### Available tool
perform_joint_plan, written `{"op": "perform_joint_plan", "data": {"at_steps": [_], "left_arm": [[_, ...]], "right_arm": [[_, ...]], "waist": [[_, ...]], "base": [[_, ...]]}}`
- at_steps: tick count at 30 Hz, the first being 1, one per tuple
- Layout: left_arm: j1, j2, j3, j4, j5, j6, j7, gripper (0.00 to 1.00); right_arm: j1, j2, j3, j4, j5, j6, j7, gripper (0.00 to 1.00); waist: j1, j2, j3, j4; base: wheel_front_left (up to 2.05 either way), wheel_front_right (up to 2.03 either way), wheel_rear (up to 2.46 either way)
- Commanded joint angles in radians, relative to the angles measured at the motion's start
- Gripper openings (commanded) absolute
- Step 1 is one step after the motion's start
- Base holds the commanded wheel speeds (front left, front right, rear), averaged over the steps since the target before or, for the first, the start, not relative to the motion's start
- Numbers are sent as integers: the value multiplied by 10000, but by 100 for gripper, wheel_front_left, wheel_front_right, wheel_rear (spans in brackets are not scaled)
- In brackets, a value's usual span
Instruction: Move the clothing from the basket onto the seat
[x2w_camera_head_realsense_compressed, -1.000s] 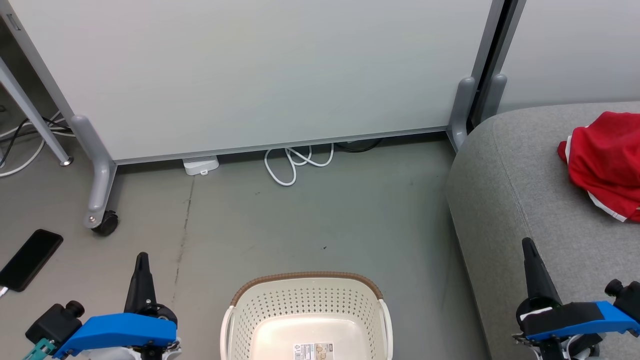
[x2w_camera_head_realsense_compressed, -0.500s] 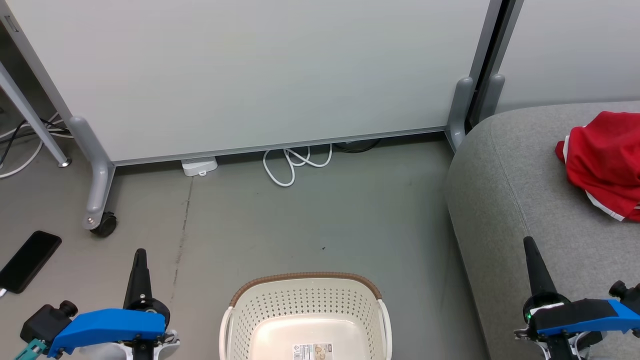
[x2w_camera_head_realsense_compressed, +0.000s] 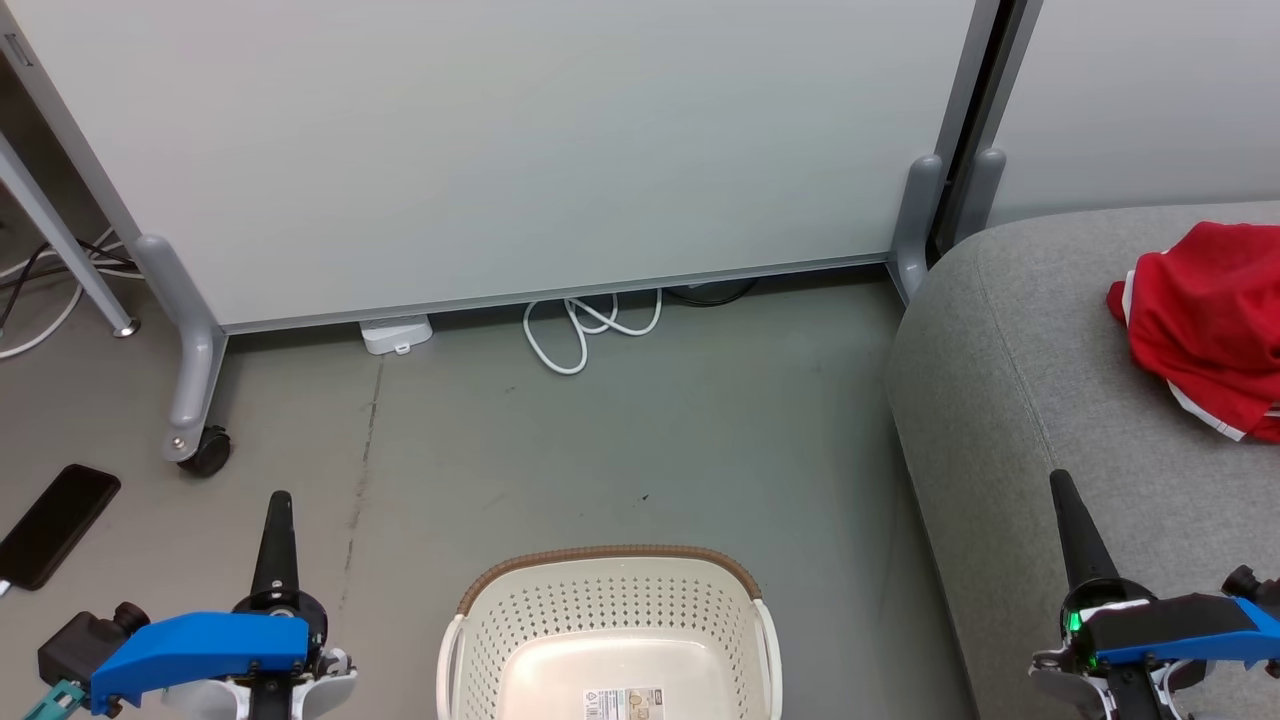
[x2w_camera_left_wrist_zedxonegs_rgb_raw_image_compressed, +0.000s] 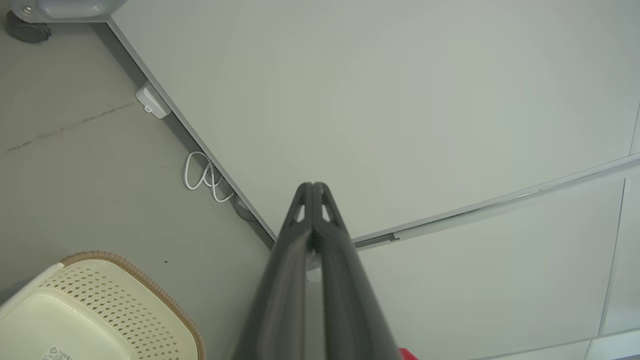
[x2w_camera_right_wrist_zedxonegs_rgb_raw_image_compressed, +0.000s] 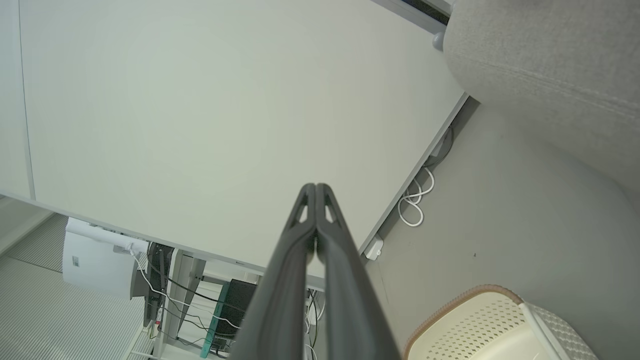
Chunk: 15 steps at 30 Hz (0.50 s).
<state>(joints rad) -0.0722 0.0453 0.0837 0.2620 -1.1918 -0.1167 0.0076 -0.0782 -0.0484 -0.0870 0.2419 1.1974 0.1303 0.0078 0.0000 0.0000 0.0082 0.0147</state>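
Head view, lower centre: basket (x2w_camera_head_realsense_compressed: 610, 551) stands on the grey floor (x2w_camera_head_realsense_compressed: 640, 440), cut off by the bottom edge. Its visible bottom is smooth cream plastic with a printed label (x2w_camera_head_realsense_compressed: 625, 703).

Right side of frame: sofa (x2w_camera_head_realsense_compressed: 1040, 380), rounded corner toward the basket, a strip of floor between them. Clothing (x2w_camera_head_realsense_compressed: 1205, 320) lies crumpled on the sofa at the right edge, red with white trim along its lower hem. It is partly cut off by the frame, so I cannot tell whether it is one piece or two. It is well apart from the basket.

Left gripper (x2w_camera_head_realsense_compressed: 278, 505), lower left: fingers pressed together to a single point, holding nothing, over the floor to the left of the basket. The left wrist view confirms it: left gripper (x2w_camera_left_wrist_zedxonegs_rgb_raw_image_compressed: 313, 186) tips meet with no gap, basket rim (x2w_camera_left_wrist_zedxonegs_rgb_raw_image_compressed: 125, 264) at lower left.

Right gripper (x2w_camera_head_realsense_compressed: 1061, 487), lower right: likewise fully closed and empty, in front of the sofa's near part, clear of the clothing. In the right wrist view the right gripper (x2w_camera_right_wrist_zedxonegs_rgb_raw_image_compressed: 316, 186) has its tips touching, with the basket (x2w_camera_right_wrist_zedxonegs_rgb_raw_image_compressed: 480, 291) at lower right and the sofa (x2w_camera_right_wrist_zedxonegs_rgb_raw_image_compressed: 550, 75) at upper right.

Background: pale partition panel (x2w_camera_head_realsense_compressed: 500, 150) across the top, on a caster (x2w_camera_head_realsense_compressed: 207, 452). A coiled white cable (x2w_camera_head_realsense_compressed: 580, 335) and a small white box (x2w_camera_head_realsense_compressed: 396, 333) lie at its foot. A dark phone (x2w_camera_head_realsense_compressed: 55, 525) lies flat on the floor at the far left.
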Motion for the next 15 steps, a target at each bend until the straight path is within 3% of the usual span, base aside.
{"op": "perform_joint_plan", "data": {"at_steps": [1,15], "left_arm": [[-239,58,66,-119,-300,-98,88,0],[-296,61,157,-142,-1561,-104,409,0]], "right_arm": [[-248,-27,-37,-46,322,5,81,0],[-274,-28,-118,-22,1559,7,404,0]], "waist": [[0,0,-2,-6],[0,0,-15,-45]], "base": [[0,0,0],[0,0,0]]}}
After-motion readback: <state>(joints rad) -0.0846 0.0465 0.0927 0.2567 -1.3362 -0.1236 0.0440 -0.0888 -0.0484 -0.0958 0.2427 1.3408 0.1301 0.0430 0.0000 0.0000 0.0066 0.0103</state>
